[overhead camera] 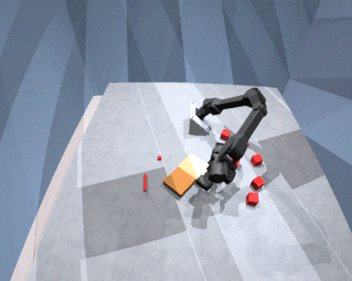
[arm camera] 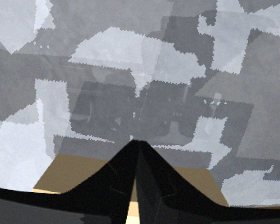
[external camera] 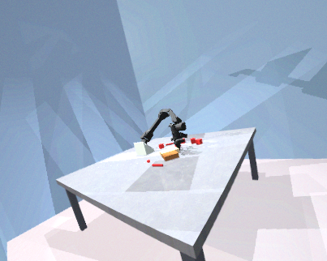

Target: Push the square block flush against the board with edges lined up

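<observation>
Claw [overhead camera: 203,183] [external camera: 178,147] [arm camera: 138,143]: fingers together, nothing clamped; low over the worktop [overhead camera: 120,222] [external camera: 107,178], on the far side of the pale piece from the orange piece [overhead camera: 179,182] [external camera: 169,156]. Square block and board: these two, but cannot tell which is which. Pale piece [overhead camera: 198,164] [external camera: 167,150] appears to adjoin the orange piece; edge alignment unclear. Red rod [overhead camera: 145,182] [external camera: 157,165] lies near the orange piece, opposite the claw.
</observation>
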Available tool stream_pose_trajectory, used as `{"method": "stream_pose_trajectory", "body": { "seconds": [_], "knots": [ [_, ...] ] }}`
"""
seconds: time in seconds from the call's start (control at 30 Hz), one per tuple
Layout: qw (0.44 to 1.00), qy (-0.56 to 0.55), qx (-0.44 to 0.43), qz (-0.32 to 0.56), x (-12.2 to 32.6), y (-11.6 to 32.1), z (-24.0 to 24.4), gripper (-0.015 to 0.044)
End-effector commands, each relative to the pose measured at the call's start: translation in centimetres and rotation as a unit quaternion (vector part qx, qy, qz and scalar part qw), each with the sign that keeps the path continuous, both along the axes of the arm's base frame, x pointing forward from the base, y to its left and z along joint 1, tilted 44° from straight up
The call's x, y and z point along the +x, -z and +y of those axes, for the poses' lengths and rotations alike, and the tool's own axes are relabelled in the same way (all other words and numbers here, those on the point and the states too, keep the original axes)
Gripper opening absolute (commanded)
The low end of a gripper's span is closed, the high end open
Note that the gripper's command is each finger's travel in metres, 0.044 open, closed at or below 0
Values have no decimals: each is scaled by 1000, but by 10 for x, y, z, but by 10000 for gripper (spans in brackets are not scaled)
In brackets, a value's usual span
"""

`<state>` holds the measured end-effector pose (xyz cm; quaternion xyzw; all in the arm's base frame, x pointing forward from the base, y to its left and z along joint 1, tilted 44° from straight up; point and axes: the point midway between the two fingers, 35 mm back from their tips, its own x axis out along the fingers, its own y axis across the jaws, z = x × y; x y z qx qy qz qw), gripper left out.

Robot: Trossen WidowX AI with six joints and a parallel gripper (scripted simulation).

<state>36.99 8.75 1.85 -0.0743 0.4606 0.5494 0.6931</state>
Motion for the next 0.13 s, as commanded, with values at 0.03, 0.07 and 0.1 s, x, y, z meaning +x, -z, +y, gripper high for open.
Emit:
{"method": "stream_pose_trajectory", "body": {
  "seconds": [0.03, 0.07, 0.1],
  "knots": [
    [1000, 0, -2, 0, 2, -1, 0, 0],
    [1000, 0, -2, 0, 3, -2, 1, 0],
    [1000, 0, -2, 0, 4, -3, 2, 0]
  ]
}}
